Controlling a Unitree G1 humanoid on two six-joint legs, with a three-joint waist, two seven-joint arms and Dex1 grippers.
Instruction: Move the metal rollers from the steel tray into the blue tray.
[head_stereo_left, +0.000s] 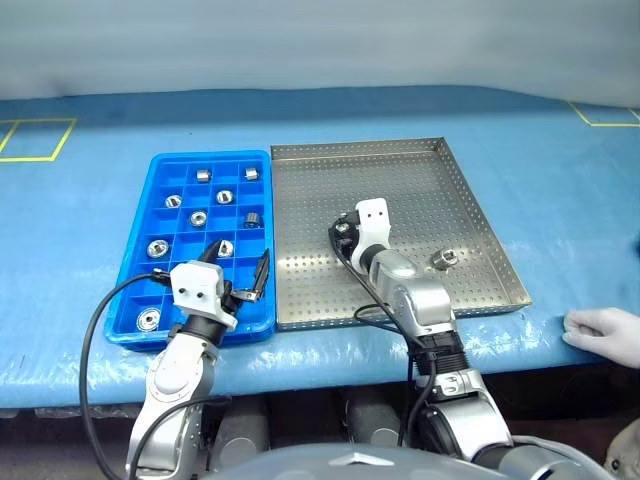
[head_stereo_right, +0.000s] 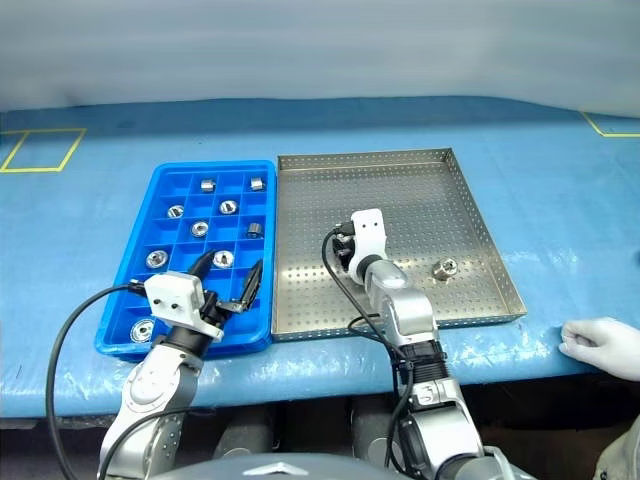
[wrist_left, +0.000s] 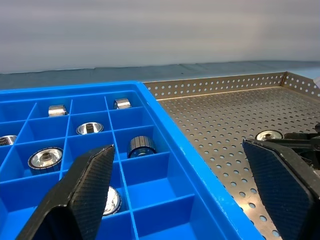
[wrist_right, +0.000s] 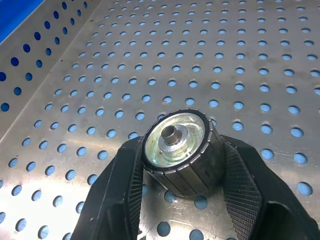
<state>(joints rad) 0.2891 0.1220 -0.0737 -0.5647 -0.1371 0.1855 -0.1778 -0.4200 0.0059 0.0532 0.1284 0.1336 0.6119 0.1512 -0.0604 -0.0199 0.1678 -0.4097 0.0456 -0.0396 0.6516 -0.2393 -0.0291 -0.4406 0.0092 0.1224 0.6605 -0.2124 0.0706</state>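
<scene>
We see a steel tray (head_stereo_left: 462, 205) of brushed, dull-shining perforated metal, and a blue tray (head_stereo_left: 140, 250) of smooth glossy plastic. The metal rollers (wrist_right: 177, 150) look polished on the face and ribbed round the side. The right gripper's fingers (wrist_right: 242, 192) carry matt black, finely textured pads.

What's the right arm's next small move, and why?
Probably lift straight up. In the right wrist view the right end effector has both fingers pressed against a metal roller low over the steel tray. The blue tray lies to its left, so the roller likely has to clear both rims first.
</scene>
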